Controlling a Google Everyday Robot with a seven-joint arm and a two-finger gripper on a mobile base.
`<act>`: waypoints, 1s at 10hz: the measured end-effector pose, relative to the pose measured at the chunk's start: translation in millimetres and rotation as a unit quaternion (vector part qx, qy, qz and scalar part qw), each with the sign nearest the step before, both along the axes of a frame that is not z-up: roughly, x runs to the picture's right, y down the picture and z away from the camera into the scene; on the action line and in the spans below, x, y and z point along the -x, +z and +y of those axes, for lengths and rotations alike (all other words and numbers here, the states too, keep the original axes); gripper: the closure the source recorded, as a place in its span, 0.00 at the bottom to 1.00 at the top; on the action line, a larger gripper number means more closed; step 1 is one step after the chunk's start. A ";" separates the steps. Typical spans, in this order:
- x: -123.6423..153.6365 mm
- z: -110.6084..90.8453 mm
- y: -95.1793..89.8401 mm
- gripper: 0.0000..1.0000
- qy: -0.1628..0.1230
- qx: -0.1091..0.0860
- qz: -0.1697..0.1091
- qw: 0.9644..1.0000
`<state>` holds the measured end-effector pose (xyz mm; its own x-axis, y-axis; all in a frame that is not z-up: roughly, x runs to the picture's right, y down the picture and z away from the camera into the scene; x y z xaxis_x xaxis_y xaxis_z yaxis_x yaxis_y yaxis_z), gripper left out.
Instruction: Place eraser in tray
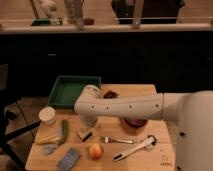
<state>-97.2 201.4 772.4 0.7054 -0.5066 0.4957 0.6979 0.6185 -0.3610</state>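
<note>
Right, I had the arm (125, 106) stretched across the counter (142, 91) from the right edge toward the left, wrist bent down, and the tool (89, 123) hung just above the eraser (85, 134). Honest call: the wrist housing blocked my look, so I could not tell whether the tool was spread or pressed together, nor whether it touched the block.

The eraser lay flat on the counter, left of centre and toward the near edge, not in the tray (70, 93). The tray sat at the far left corner, open side up, its floor bare as far as I could see. It made a big target, and I judged it was parked there to be within easy reach of the arm.

Tight neighbourhood, though. 1 fork (116, 140) lay just right of the eraser, a green vegetable (64, 131) just left of it, and a round orange fruit (95, 150) near it toward the near edge. The blue-grey sponge (68, 158) sat at the near edge, and the dark red bowl (134, 123) peeked out under the arm.

My read: the task was at the pick, nothing delivered yet. A straight vertical approach made sense to me, since a sideways sweep risked nudging the fork or the vegetable.
</note>
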 end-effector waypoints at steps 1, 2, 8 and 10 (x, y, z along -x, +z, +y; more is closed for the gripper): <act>2.4 2.9 5.0 0.20 0.009 0.005 0.006 1.000; 3.8 6.4 11.0 0.20 0.018 0.009 0.012 1.000; 5.9 17.0 37.3 0.20 0.066 0.031 0.033 0.997; 4.8 20.8 44.8 0.20 0.076 0.038 0.037 0.996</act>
<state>-102.0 222.2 817.2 0.8070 -0.3549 0.4721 0.5684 0.6836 -0.4578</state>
